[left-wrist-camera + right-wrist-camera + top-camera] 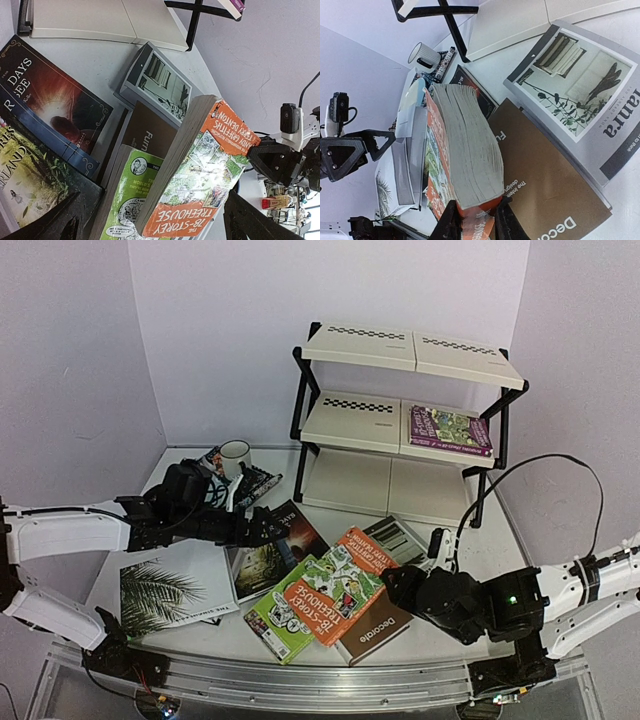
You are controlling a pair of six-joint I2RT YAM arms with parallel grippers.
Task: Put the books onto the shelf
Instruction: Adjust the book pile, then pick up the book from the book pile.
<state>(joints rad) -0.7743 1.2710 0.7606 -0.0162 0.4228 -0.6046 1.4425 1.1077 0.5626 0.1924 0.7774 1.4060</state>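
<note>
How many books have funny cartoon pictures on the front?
3. The orange book is tipped up in the pile, the green book lies partly under it, and the purple book lies on the shelf's middle level. More could hide underneath the pile.

light: bright, even | shadows: soft | glare: orange book cover | focus: sharp

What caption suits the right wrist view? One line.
Right jaws grip the orange book, tilted on edge beside the brown Decorate book.

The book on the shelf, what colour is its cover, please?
The book is purple with green artwork; top external view.
</note>
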